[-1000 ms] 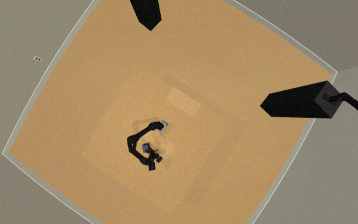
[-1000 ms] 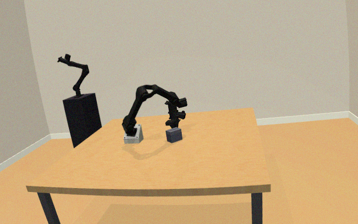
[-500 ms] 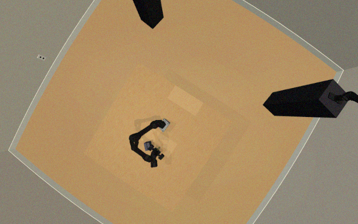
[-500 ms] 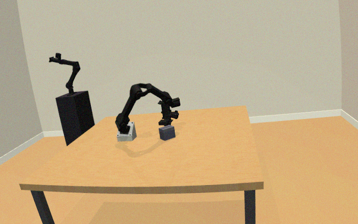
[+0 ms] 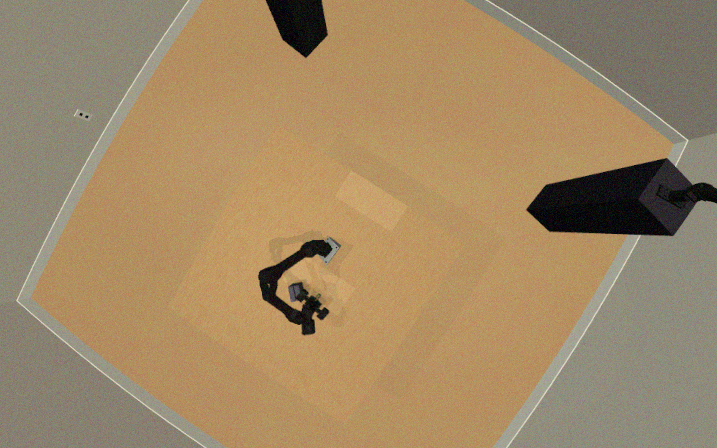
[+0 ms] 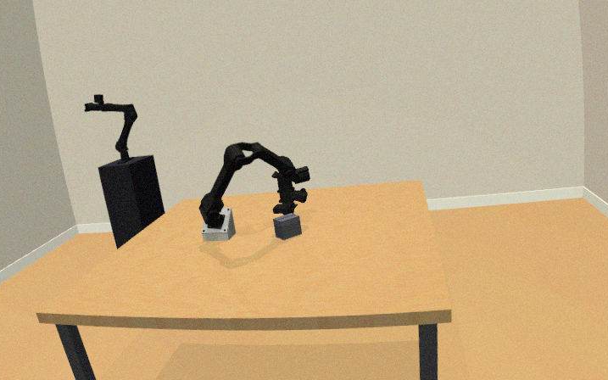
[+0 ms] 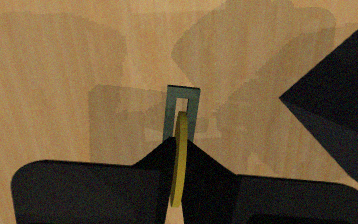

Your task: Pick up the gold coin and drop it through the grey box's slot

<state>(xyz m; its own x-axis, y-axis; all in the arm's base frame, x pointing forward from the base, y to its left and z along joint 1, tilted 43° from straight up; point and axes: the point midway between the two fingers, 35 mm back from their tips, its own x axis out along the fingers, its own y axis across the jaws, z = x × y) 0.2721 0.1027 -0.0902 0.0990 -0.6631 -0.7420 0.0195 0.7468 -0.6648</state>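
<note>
While the black arm [image 6: 249, 160] bends down over the worktop [image 6: 343, 264], its end effector [image 7: 180, 165] pinches the gold coin [image 7: 181, 155]; the two dark fingers press on the coin's flat sides, one on each side; the coin stands on its thin edge; its far end sits over the dark-green holder [image 7: 181, 111], and I cannot tell if it touches the holder; the holder lies flat on the worktop, just past the fingertips; the grey box [image 6: 287, 226] sits on the worktop just beside the end effector, toward the near edge; in the wrist view the box [image 7: 340, 110] is a big dark shape on the right side; its slot is too dark to see; the arm's grey base [image 6: 220, 227] stands near the far left corner of the worktop; box and base are close, with a gap between them.
</note>
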